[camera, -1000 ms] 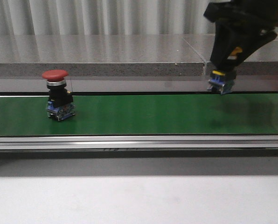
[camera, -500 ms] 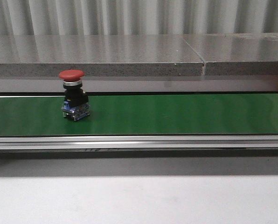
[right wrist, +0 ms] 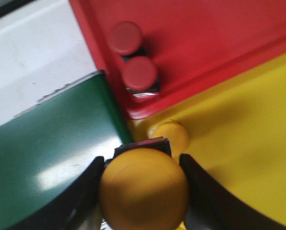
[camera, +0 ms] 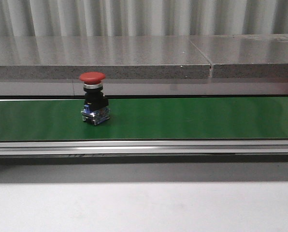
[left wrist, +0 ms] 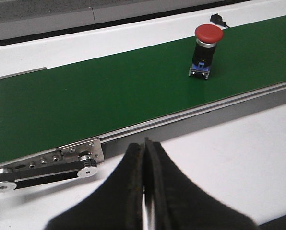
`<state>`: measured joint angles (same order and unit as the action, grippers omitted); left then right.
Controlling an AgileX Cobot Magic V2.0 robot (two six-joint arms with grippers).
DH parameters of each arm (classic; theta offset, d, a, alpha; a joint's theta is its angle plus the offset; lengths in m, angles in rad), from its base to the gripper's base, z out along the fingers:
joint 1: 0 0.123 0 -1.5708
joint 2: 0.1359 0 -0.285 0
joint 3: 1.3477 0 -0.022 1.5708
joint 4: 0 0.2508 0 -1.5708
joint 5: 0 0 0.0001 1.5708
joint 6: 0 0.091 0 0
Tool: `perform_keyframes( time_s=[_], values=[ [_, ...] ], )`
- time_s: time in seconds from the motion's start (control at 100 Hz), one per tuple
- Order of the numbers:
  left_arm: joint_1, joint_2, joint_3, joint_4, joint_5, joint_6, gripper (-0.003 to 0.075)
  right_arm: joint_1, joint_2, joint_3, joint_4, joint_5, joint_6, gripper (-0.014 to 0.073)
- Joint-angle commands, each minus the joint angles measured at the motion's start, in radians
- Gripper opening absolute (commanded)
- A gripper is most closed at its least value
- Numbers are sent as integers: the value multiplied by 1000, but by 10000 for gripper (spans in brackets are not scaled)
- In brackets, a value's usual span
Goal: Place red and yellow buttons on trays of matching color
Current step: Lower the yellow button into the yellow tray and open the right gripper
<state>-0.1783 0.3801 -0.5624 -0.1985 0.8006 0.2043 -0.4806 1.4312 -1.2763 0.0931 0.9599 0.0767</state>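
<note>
Gripping a yellow button (right wrist: 144,189) by the sides of its domed cap, the right gripper (right wrist: 142,201) is hanging over the spot where the green belt's (right wrist: 52,153) end meets the yellow tray (right wrist: 239,139). Just past the held button, a second yellow button (right wrist: 172,134) is sitting on the yellow tray close to its corner. Beyond that, the red tray (right wrist: 205,43) is lying edge to edge with the yellow one and is carrying two red buttons (right wrist: 133,57), standing side by side near its corner.

On the other side, the left gripper (left wrist: 145,158) is hovering over the white tabletop (left wrist: 239,143) with its fingers pressed together on nothing. Farther out, a third red button (camera: 94,104) is standing upright on the belt, left of the middle in the front view, its red cap on top and blue base touching the green surface. Behind the belt, a grey stone ledge (camera: 144,60) is running across.
</note>
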Motion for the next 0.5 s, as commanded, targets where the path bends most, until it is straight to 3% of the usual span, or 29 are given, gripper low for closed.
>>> perform_keyframes(
  time_s=[0.0,0.19,0.49],
  values=[
    [-8,8,-25,-14,-72,1,-20,-61,-40,7,-5,-73,12,45],
    [-8,8,-25,-14,-72,1,-20,-162,-40,82,-6,-165,16,45],
    [-8,8,-25,-14,-72,1,-20,-201,-24,181,-6,-306,24,45]
  ],
)
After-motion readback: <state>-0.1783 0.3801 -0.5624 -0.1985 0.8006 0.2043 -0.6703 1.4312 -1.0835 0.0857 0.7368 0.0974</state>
